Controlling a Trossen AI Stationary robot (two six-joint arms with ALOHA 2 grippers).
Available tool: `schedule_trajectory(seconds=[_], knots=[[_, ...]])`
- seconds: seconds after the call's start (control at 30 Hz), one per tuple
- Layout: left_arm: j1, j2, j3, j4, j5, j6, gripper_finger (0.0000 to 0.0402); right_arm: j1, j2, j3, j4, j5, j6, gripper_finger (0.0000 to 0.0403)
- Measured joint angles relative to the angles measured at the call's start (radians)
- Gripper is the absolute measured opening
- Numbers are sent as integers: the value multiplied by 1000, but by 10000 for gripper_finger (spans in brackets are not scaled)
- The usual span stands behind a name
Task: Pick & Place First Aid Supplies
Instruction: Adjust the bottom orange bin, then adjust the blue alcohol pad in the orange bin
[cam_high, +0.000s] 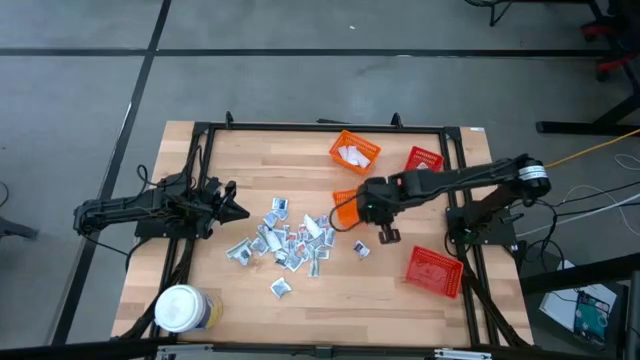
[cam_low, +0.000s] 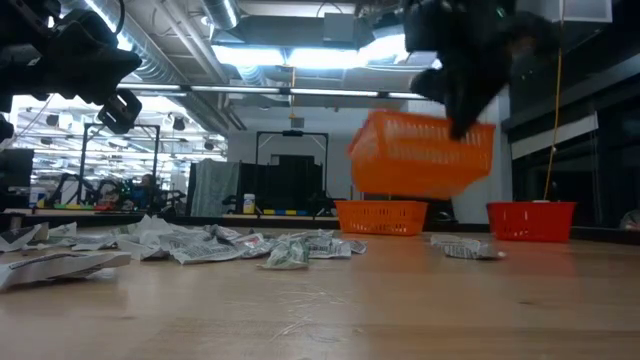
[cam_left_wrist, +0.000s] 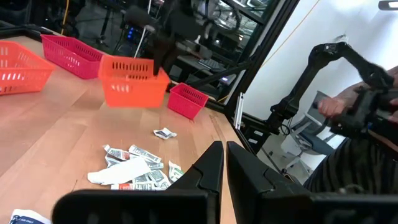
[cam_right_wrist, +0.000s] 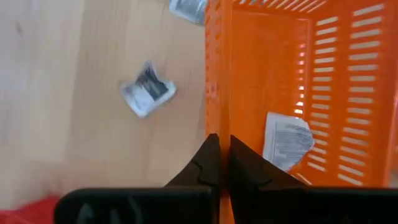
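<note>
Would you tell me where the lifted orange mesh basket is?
Orange mesh basket hangs above the table in the right gripper, right of the sachet pile.

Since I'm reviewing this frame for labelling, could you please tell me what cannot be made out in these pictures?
- Sachet print: too small in the high view pile, blurred on the packet in the held orange basket.
- Right gripper: its arm hides it from above.
- Jar contents: hidden by its white lid.
- Far orange basket: the low view hides its inside.
</note>
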Motion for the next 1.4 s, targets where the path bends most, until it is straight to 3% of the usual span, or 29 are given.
schedule_trajectory(seconds=[0.17,0.37,0.53,0.7,0.87,1.07,1.4], knots=[[0,0,0,0,0,0,15,30,3,-181,181,36,-206,12],[0,0,0,0,0,0,15,59,2,-264,272,54,-258,21],[0,0,0,0,0,0,15,60,-5,-217,220,46,-144,92],[0,0,0,0,0,0,16,54,-18,-182,165,-43,-96,170],[0,0,0,0,0,0,16,30,-32,-160,164,-12,-16,226],[0,0,0,0,0,0,15,-62,-16,-168,221,52,110,218],[0,0,0,0,0,0,15,-116,91,-168,302,-21,154,178]])
